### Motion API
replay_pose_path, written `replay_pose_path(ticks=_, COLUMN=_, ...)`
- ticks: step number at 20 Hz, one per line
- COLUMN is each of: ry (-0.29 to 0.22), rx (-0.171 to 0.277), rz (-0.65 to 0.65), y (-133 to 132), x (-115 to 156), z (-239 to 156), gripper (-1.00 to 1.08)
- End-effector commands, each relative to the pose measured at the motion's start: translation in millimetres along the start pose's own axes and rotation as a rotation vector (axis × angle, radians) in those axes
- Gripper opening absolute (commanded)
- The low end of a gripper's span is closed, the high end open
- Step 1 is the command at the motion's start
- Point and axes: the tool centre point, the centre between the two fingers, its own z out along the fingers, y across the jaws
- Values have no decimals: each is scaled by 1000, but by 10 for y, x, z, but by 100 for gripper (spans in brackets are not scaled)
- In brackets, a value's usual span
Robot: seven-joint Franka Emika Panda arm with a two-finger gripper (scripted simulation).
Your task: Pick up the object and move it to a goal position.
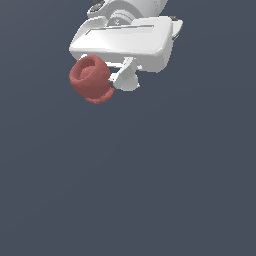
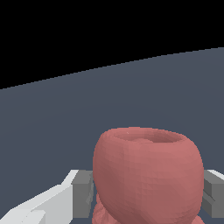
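The pincer (image 1: 107, 82) is clenched around the object (image 1: 90, 78), a dull-red, matte, rounded lump with a hollow cup-like end and a knobbly narrower base.

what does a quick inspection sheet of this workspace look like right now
surface: plain dark grey-blue floor, no marks seen
job's things: small matte dull-red rounded lump with a ring-like hollow at one end, sitting between the fingers; whether it touches the floor cannot be told
clutter: nothing seen
grippers: white gripper closed on the lump, grey pads pressed against both its sides
cables: nothing seen
surroundings: black background above the floor edge in the wrist view; no goal marker seen
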Motion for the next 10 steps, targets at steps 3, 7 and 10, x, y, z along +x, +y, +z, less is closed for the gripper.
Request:
replay_pose_path(ticks=3, ry=13, rx=-2, rz=5, y=-4, x=43, z=-34, gripper=-100)
replay_pose_path(ticks=7, ry=14, rx=-3, rz=5, y=-4, x=44, z=-36, gripper=-100)
replay_pose_path(ticks=10, ry=13, rx=-3, rz=4, y=-1, x=37, z=-31, gripper=-100)
